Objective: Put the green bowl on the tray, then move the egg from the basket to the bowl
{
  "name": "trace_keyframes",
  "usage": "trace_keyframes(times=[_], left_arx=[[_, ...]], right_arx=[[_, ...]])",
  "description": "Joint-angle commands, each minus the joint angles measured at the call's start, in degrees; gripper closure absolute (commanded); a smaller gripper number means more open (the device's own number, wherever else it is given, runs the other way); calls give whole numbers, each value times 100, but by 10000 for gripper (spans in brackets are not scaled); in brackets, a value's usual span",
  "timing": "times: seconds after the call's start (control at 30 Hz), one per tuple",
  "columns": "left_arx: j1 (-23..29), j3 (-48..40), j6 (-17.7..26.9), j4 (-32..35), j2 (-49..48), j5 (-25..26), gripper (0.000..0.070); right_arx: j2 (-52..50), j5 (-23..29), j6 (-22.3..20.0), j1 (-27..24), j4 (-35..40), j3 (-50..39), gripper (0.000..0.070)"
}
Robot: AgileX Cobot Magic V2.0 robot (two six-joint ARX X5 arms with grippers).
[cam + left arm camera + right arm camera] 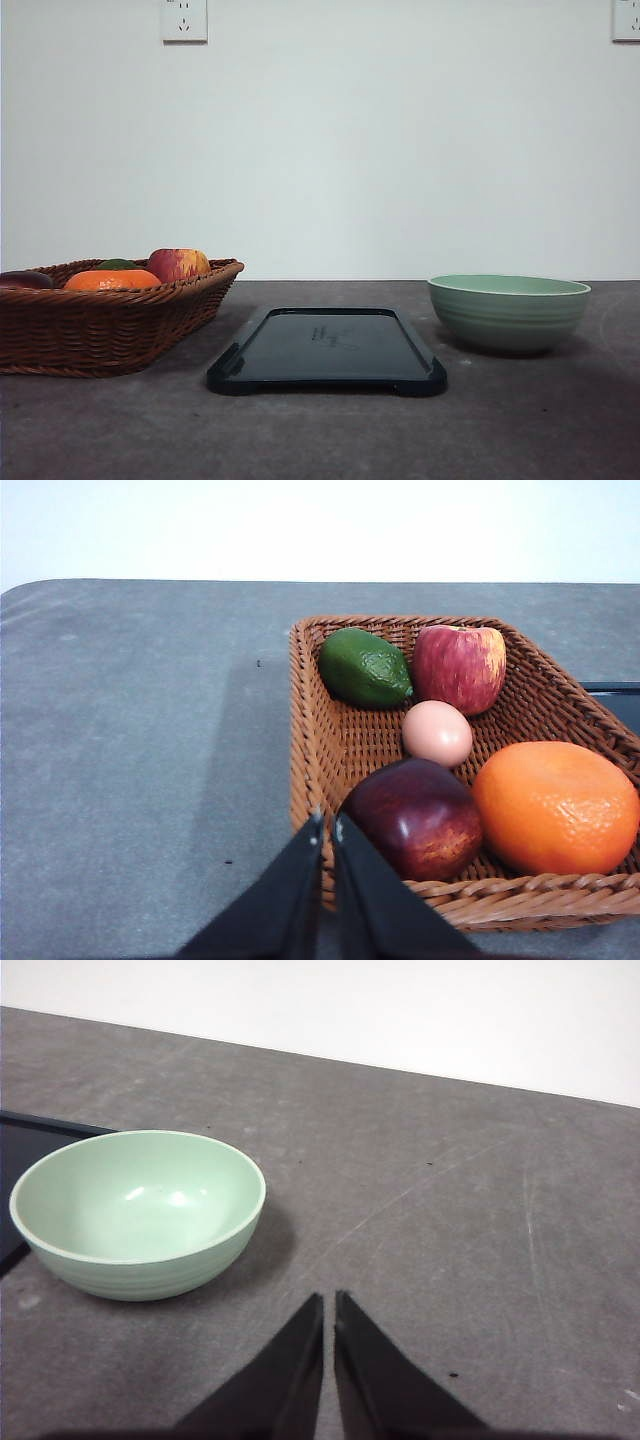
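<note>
Right gripper (328, 1300): fingers pressed together, tips nearly touching, nothing between them. It hangs above bare table (450, 1220), near the green bowl (135, 1210) but apart from it.

Left gripper (327, 820): likewise closed to a thin slit, empty. Its tips hover at the braided rim of the basket (312, 740), at the corner nearest the dark red apple (418, 815).

Landmark: tray (325, 350), middle of the table, flat, bare apart from a small mark at its centre.

- Green bowl (508, 311) sits on the table to the right of the tray, close by but not touching it. Upright, empty. In the right wrist view a dark edge of the tray (30, 1140) shows just behind the bowl.
- Basket (110, 320) sits left of the tray, its near corner just beside the tray's left edge.
- Egg (437, 733) lies inside the basket, middle of the pile, touching the dark red apple and just in front of the red-yellow apple (460, 667). An avocado (365, 667) is at the far corner, an orange (556, 807) on the tray side.

Progress, as I judge it: nothing done. Bowl not yet on the tray, egg not yet lifted. Both steps remain, bowl first. The right arm looks placed for the bowl, the left for the egg; each would need to open its fingers before any grasp. The egg is crowded by fruit, so that pick looks the fiddlier one.
</note>
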Motion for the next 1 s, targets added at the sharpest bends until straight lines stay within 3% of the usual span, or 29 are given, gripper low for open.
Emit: trace_keyframes(times=[0.0,0.07,0.17,0.4,0.5,0.57,0.67,0.83,0.97], left_arx=[[4,-107,-101,-24,-11,-11,692],[4,-107,-481,-28,-11,-11,693],[4,-107,-1267,-22,-11,-11,692],[4,-105,-3954,-22,-11,-11,693],[4,-105,-4752,-17,-11,-9,693],[4,-105,-4899,25,-11,-9,693],[4,-92,-4870,412,-11,-9,693],[4,3,-3845,1541,-11,-4,693],[4,404,-3369,1416,12,20,693]], right_arx=[[7,-28,2,-4,90,-26,687],[7,-112,32,-4,98,-26,687],[7,-114,746,-6,94,-26,687],[7,-103,3173,-7,96,-22,688],[7,-105,3929,-7,101,-22,689],[7,-152,4190,-7,204,-22,689],[7,-330,4180,-2,697,-22,689],[7,-424,4009,-2,1712,33,690],[36,-430,3860,-2,1549,340,694]])
